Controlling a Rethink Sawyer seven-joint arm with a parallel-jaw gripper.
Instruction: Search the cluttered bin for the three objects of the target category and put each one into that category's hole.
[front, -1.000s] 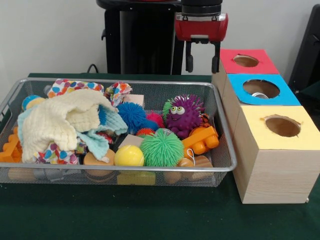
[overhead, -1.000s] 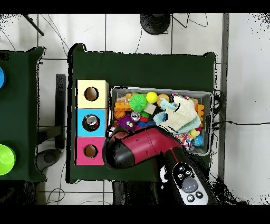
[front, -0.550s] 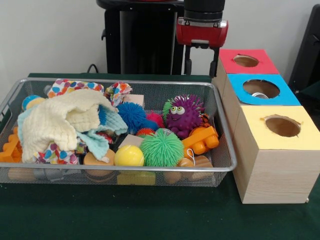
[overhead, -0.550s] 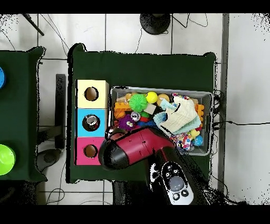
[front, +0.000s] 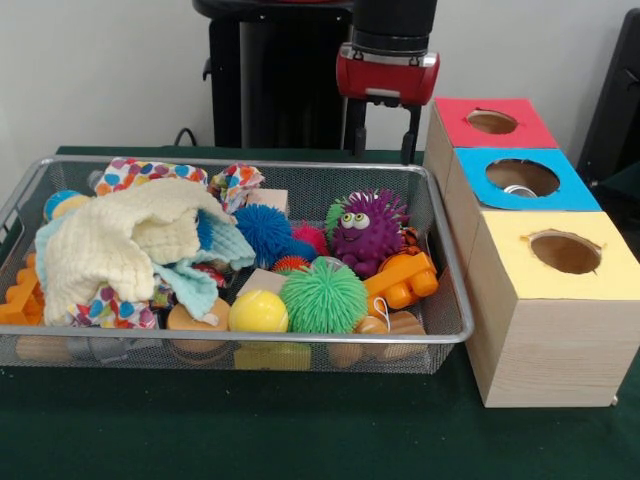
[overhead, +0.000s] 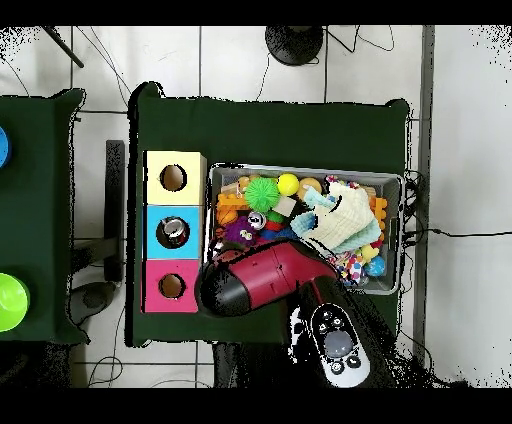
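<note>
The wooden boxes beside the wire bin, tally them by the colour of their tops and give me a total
Red-topped box: 1
Blue-topped box: 1
Yellow-topped box: 1
Total: 3 boxes, each with one round hole in its top, standing in a row beside the wire bin.

Open air above the bin (front: 440, 235); crowded interior, cloth (front: 130, 240) heaped at one end, balls (front: 322, 295) and blocks (front: 400, 280) packed at the other. Box row (front: 520, 200) just beside the bin; red and yellow top holes unobstructed, a can in the blue one.
</note>
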